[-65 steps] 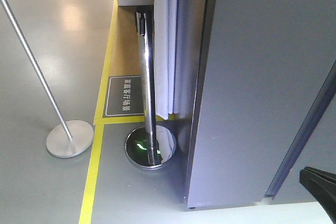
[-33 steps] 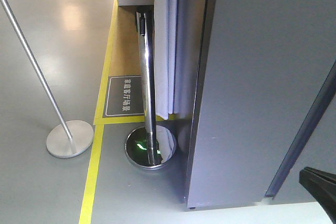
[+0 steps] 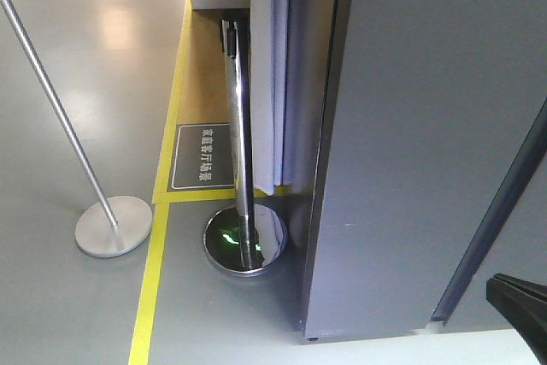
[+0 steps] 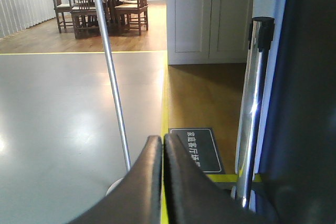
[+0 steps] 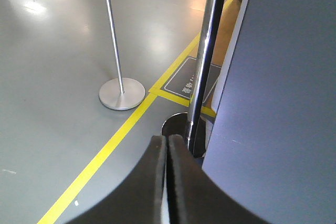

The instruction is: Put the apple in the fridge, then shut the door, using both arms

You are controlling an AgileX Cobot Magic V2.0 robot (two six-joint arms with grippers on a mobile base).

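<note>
The apple is out of view in every frame. The fridge's (image 3: pixel 427 126) smooth grey-silver outside fills the right of the front view, and a slanted dark edge crosses it at the far right. I cannot tell the door from the body or whether it is open. The grey panel also shows in the right wrist view (image 5: pixel 278 103). My left gripper (image 4: pixel 162 139) is shut and empty above the floor beside the fridge's edge (image 4: pixel 299 77). My right gripper (image 5: pixel 168 139) is shut and empty, close to the grey panel. A black arm part (image 3: pixel 521 301) shows at the bottom right.
A chrome post with a mirrored round base (image 3: pixel 245 241) stands right by the fridge's left corner. A matte silver pole on a round base (image 3: pixel 113 226) leans further left. A yellow floor line (image 3: pixel 154 279), a black floor sign (image 3: pixel 203 156) and a white cabinet (image 4: pixel 210 14) lie behind.
</note>
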